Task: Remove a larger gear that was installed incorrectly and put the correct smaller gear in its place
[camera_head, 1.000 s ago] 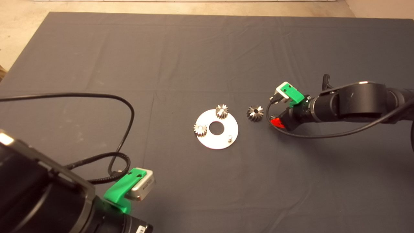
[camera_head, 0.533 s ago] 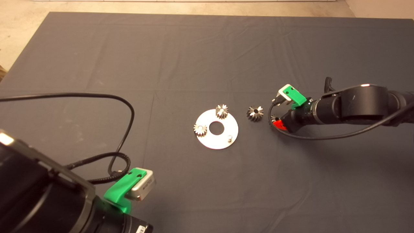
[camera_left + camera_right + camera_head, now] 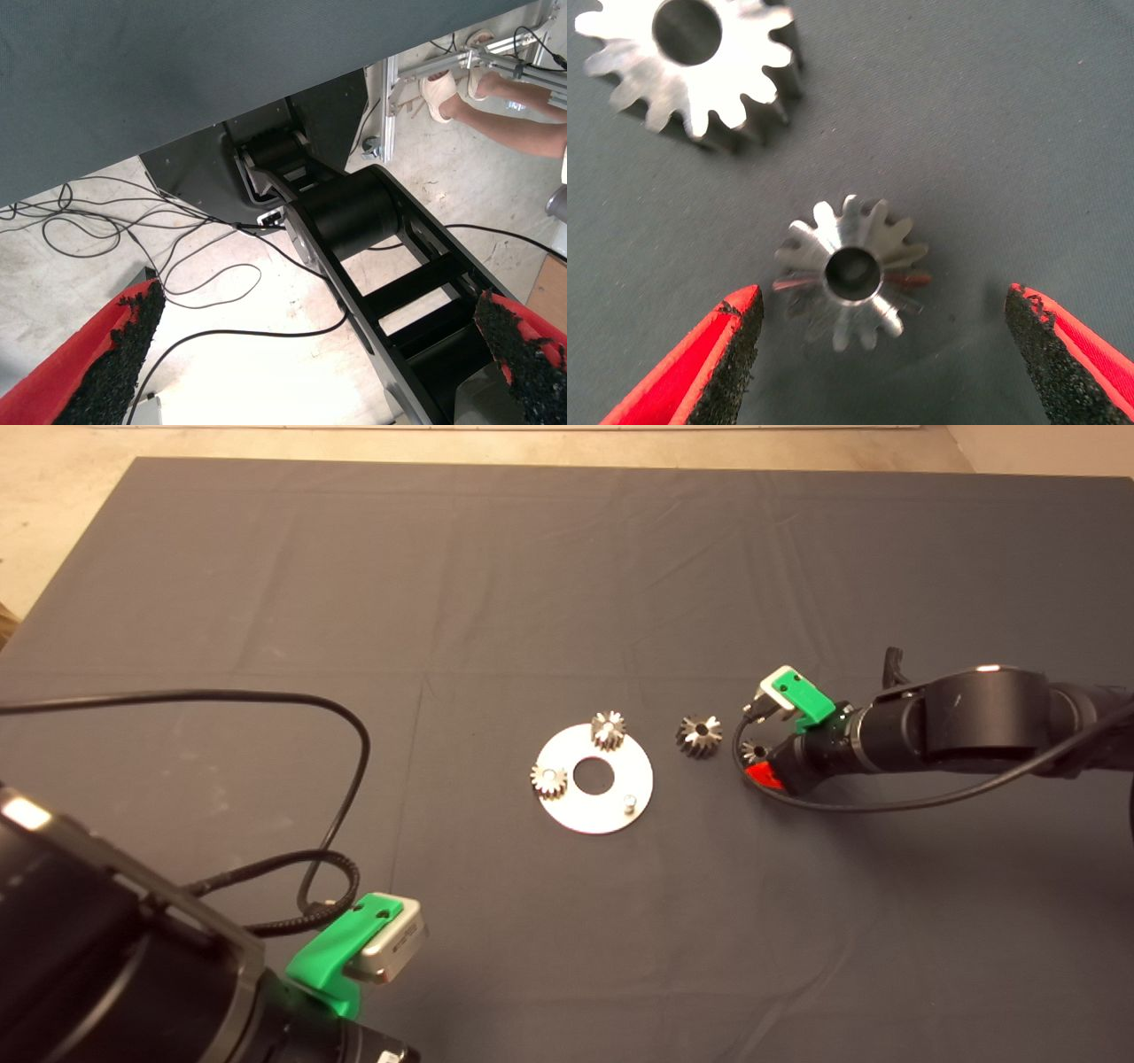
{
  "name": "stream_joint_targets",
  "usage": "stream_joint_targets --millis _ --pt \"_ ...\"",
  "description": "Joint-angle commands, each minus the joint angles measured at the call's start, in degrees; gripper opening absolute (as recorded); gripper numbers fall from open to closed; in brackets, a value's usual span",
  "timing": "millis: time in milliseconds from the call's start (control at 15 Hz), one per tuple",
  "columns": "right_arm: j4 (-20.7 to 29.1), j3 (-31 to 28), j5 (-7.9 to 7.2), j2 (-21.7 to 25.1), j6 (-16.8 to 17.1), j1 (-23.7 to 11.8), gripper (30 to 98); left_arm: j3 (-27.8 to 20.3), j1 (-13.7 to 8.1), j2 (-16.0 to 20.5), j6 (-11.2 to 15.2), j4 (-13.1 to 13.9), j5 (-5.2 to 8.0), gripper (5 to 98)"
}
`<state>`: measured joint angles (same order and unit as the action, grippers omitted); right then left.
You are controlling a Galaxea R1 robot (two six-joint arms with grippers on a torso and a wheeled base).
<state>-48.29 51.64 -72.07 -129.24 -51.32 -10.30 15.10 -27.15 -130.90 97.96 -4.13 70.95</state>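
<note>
The larger gear lies flat on the mat just right of the round silver plate; the right wrist view also shows the larger gear. The smaller gear lies on the mat right of it. My right gripper is low over this gear and open. In the right wrist view the smaller gear sits between the two spread fingers of the right gripper, untouched. My left gripper is parked at the lower left, open and empty.
Two small gears sit on the plate, and a bare pin stands at its right front. A black cable loops over the mat's left side. The left wrist view shows floor cables and a person's legs.
My right arm has shifted slightly toward the front of the mat, staying by the loose small gear. The left arm has sunk a little lower. The gears have not moved.
</note>
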Motion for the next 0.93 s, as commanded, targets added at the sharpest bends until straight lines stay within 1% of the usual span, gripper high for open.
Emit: stream_joint_targets --millis 0,67,400,600,667,733,867 --pt "-1.4 1.9 3.28 -0.3 -0.4 -0.5 72.9 -0.8 -0.4 0.2 0.2 0.4 0.15 90.9" --pt "-1.4 1.9 3.69 -0.3 -0.4 -0.5 72.9 -0.8 -0.3 0.1 0.2 0.3 0.15 90.9" --pt "-1.4 2.0 3.69 -1.4 -0.8 -0.5 72.9 -0.8 -0.3 0.2 0.2 0.4 0.15 90.9" --pt "-1.3 1.9 3.69 -1.5 -1.0 -0.6 70.7 -0.8 -0.3 0.2 0.2 0.4 0.15 90.9" --pt "-1.3 1.9 3.69 -1.5 -1.0 -0.5 69.2 -0.8 -0.3 0.2 0.2 0.4 0.15 90.9" --pt "-1.3 1.9 3.6 -1.5 -1.0 -0.5 65.8 -0.8 -0.3 0.2 0.2 0.3 0.15 90.9" --pt "-1.3 1.9 3.6 -1.4 -1.1 -0.5 65.8 -0.8 -0.3 0.2 0.2 0.3 0.15 90.9"
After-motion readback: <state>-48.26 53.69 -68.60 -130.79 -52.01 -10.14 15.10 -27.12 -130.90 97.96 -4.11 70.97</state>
